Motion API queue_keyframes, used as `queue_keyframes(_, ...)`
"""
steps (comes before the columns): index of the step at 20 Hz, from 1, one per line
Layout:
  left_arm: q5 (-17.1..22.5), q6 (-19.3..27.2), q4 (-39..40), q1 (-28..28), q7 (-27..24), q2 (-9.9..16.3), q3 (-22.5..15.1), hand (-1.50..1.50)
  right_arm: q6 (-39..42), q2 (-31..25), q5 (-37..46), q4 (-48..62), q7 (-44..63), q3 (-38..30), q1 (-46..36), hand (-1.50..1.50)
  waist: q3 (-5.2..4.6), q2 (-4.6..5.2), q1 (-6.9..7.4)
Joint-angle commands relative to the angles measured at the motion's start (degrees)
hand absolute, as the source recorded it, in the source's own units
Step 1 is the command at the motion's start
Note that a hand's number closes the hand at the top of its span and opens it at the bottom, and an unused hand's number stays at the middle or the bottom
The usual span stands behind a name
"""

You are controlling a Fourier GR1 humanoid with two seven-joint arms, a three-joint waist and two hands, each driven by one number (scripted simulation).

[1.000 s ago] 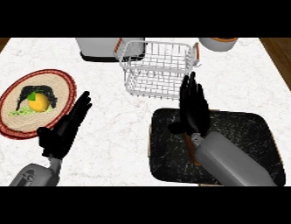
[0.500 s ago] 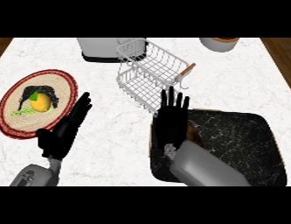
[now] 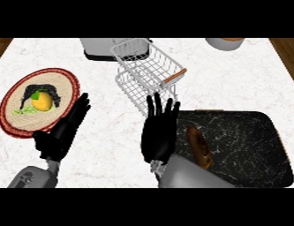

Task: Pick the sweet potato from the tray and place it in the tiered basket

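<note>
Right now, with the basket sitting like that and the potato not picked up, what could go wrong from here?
The wire basket is tilted, rotated off square, so it may tip or slide further if the right hand, open at the tray's left edge, bumps it. The sweet potato lies on the tray beside the forearm; reaching for it could knock it away. Placing it into a leaning basket may let it roll out.

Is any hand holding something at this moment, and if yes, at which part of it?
Nothing is held. Both the left hand and the right hand are open with straight fingers, and the sweet potato lies in the tray.
</note>
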Motion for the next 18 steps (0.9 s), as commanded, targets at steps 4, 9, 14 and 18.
queue_keyframes(4,-0.57,-0.3,1.14,0.13,-1.36,0.29,0.66,0.0,11.79,2.43,2.91,5.98,13.82,-3.69,2.82,-1.5,0.01,1.52,-0.29)
queue_keyframes(9,-0.98,1.23,-0.05,-0.32,0.45,-0.81,0.66,0.0,12.5,1.92,5.7,1.98,12.09,-6.1,7.6,-1.5,0.13,1.53,-0.14)
queue_keyframes(14,1.3,-2.36,0.71,-2.6,1.92,0.8,2.7,0.0,14.01,2.2,10.64,-1.77,12.08,-7.94,10.75,-1.5,0.12,1.57,-0.32)
queue_keyframes(18,-0.34,-0.4,-0.42,-0.04,0.16,-0.52,1.9,0.0,14.5,1.24,13.89,-2.78,10.18,-11.12,13.6,-1.5,0.16,1.53,0.08)
